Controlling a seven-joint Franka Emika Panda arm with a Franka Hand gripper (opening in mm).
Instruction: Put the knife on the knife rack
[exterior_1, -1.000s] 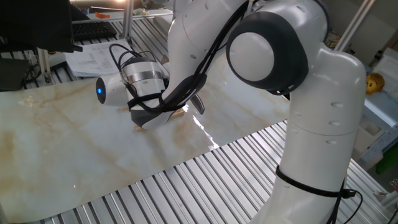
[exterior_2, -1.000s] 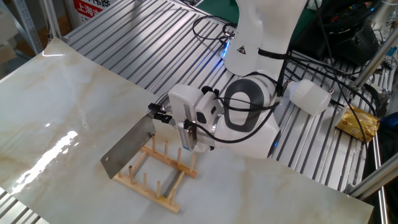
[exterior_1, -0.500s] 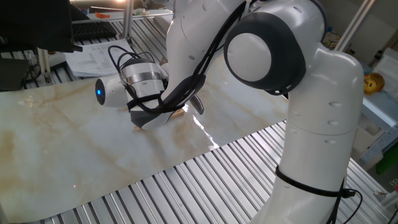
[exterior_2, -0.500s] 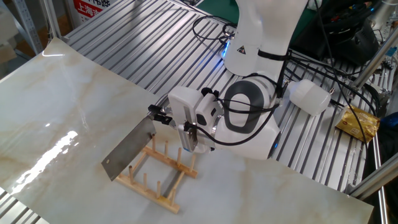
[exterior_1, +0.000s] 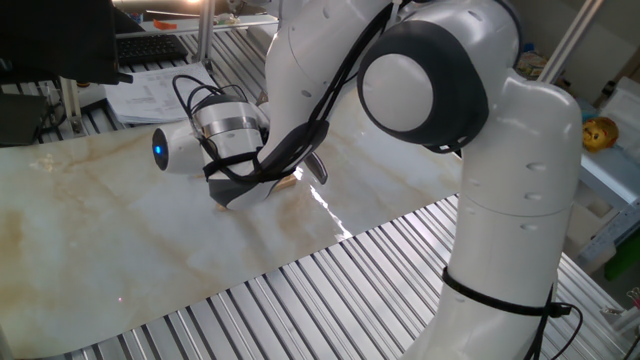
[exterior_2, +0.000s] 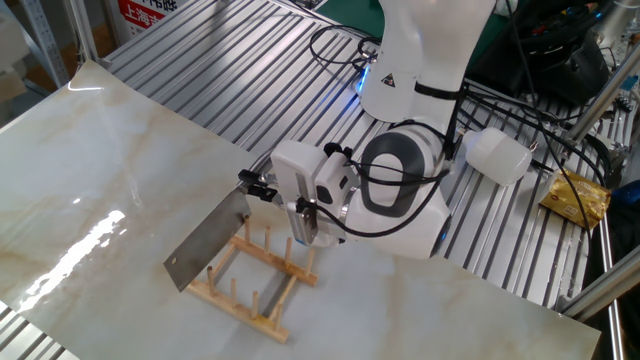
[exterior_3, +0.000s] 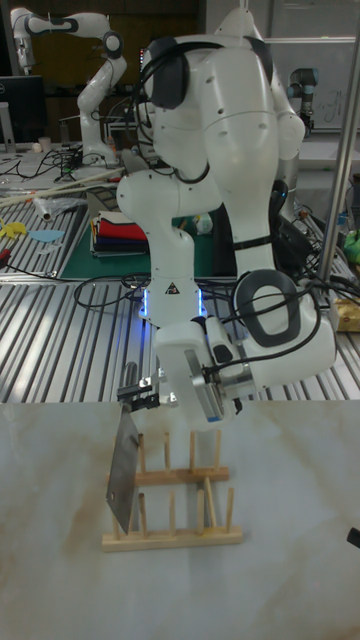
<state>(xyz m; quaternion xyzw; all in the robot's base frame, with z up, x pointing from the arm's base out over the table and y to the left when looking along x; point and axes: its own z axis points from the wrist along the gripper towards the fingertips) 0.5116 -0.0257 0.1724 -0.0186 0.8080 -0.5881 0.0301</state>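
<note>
The knife (exterior_2: 207, 243) is held on edge with its broad steel blade (exterior_3: 124, 470) sloping down along the left end of the knife rack (exterior_2: 255, 283). My gripper (exterior_2: 257, 185) is shut on the knife's handle end, and the handle itself sticks out past the fingers. The light-wood knife rack (exterior_3: 175, 500) stands on the marble top with its pegs upright. I cannot tell whether the blade touches the rack. In one fixed view the arm hides nearly all of this; only the knife's shiny handle and a bit of wood (exterior_1: 288, 181) show.
The marble board (exterior_2: 90, 170) lies on a slatted metal table (exterior_2: 230, 70). The robot's base and cables (exterior_2: 420, 60) stand just behind the rack. Papers and a keyboard (exterior_1: 150, 48) lie beyond the board's far edge.
The arm has shifted only very slightly. The knife stays in the same grip at the left end of the rack, and the rack has not moved.
</note>
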